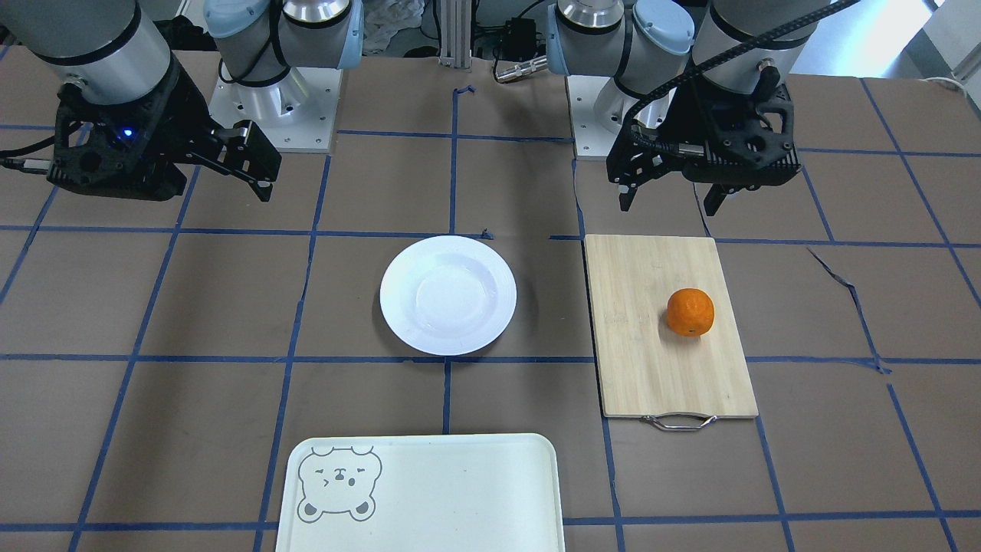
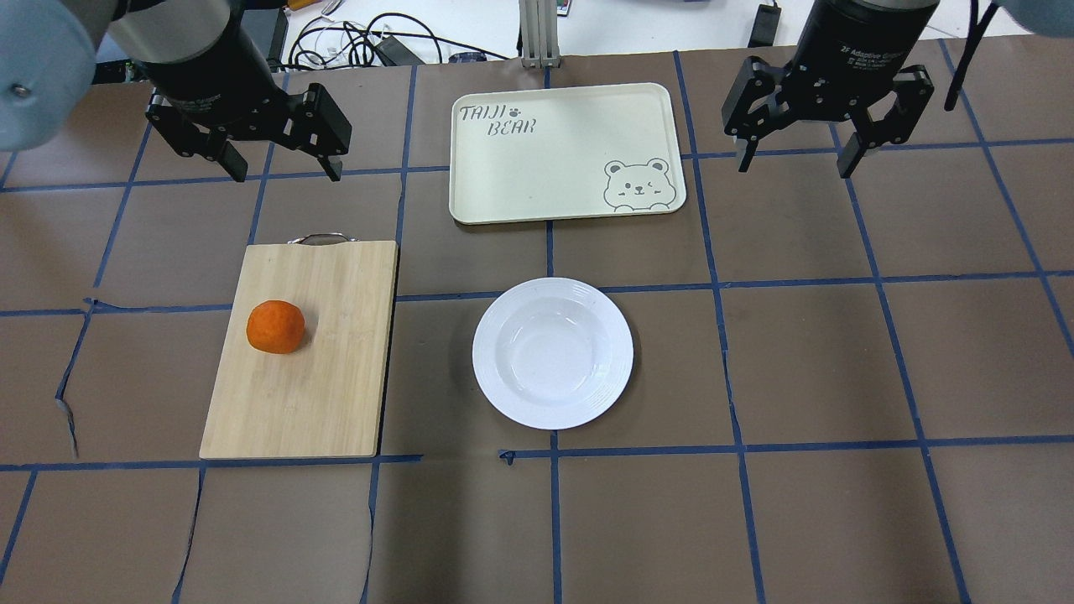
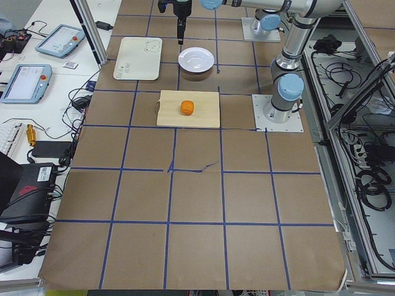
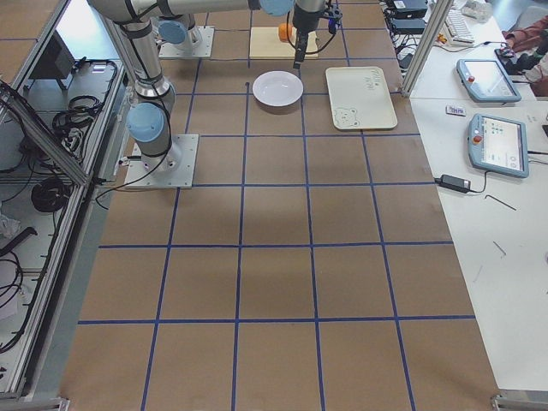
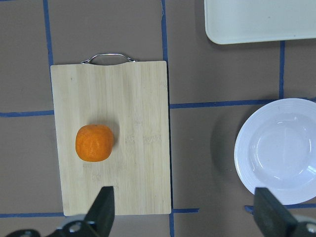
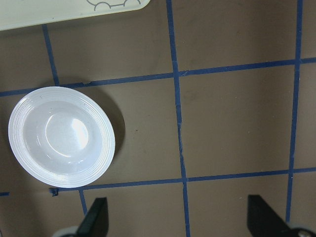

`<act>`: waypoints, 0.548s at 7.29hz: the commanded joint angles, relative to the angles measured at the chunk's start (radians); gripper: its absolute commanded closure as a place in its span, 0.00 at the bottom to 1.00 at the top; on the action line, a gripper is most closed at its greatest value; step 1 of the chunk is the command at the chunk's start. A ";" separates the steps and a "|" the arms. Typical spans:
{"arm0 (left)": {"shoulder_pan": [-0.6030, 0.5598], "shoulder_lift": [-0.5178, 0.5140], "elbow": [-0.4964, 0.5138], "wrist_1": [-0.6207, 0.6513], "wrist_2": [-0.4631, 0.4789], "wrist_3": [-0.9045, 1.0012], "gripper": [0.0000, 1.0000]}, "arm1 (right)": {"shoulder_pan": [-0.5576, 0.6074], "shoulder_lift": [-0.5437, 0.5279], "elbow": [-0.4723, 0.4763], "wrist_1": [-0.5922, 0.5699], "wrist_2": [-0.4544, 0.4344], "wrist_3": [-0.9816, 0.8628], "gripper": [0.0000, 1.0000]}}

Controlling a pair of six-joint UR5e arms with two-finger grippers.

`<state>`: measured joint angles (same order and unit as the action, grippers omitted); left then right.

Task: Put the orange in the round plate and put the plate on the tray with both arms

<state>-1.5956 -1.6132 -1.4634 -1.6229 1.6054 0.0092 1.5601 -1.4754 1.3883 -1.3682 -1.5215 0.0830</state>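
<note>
- Front-facing view: Brown paper sheeting, gridded with blue tape and torn in places, is covering the table. One dimpled orange is sitting on a single bamboo cutting board with a wire handle. One glossy white round plate is lying bare just beside the board. One cream tray with rounded corners is lying apart from both. The left gripper is hanging high near the board, and the right gripper is hovering over bare paper.
- Overhead view: Both grippers are showing their two black fingers spread wide, gripping nothing. The tray is bearing "TAIJI BEAR" lettering and a grey bear face.
- Left-side view: The left arm is rising silver-grey from its base plate, while two touchscreen pendants are resting on a white bench among cables.
- Right-side view: The right arm is reaching over bare paper, with the orange showing beyond it.
- Left wrist view: Two fingertips are in view with the orange on the board, standing wide apart.
- Right wrist view: Two wide-set fingers are looking down on the ridged, ringed plate rim and one tray corner.
</note>
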 commanded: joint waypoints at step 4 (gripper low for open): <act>0.000 -0.002 0.000 0.000 -0.001 0.000 0.00 | 0.000 -0.002 0.000 -0.002 -0.002 0.000 0.00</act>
<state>-1.5964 -1.6148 -1.4634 -1.6229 1.6046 0.0092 1.5598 -1.4759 1.3882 -1.3704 -1.5221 0.0833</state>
